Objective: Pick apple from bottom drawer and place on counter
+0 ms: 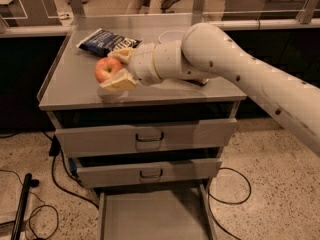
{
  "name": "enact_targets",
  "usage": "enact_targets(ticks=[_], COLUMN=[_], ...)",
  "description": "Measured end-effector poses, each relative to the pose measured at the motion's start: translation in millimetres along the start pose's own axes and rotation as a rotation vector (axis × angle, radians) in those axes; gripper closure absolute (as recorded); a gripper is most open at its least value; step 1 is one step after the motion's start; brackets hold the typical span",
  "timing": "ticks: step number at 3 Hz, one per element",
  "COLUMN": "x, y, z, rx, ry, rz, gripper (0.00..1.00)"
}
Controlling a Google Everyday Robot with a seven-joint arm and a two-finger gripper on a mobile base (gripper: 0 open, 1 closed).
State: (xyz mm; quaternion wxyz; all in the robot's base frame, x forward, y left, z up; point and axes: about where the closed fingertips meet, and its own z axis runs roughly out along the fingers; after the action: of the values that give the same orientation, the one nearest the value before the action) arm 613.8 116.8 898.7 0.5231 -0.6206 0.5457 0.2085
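Over the front left of the flat, matte grey metal worktop with a thin raised rim: holding the round, glossy red-orange apple in the end effector, clamping pale wedge-shaped fingers onto the fruit from above and below. Reaching in from the right on a smooth, white, tubular arm. Lying behind on the same surface, a crinkly dark-blue snack bag; sitting half-hidden behind the arm, a white bowl. Standing open below, the bottom drawer, showing a flat grey floor.
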Motion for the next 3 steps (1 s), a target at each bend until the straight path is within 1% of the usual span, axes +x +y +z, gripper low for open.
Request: enact_targets(ticks=[1,2,3], x=[10,26,38], y=[-12,-24,-36], z=[13,16,15], rx=[0.045,0.094,0.140], ry=[0.035,0.067,0.090], rz=[0.067,0.121,0.153], gripper=[1.00,1.00,1.00])
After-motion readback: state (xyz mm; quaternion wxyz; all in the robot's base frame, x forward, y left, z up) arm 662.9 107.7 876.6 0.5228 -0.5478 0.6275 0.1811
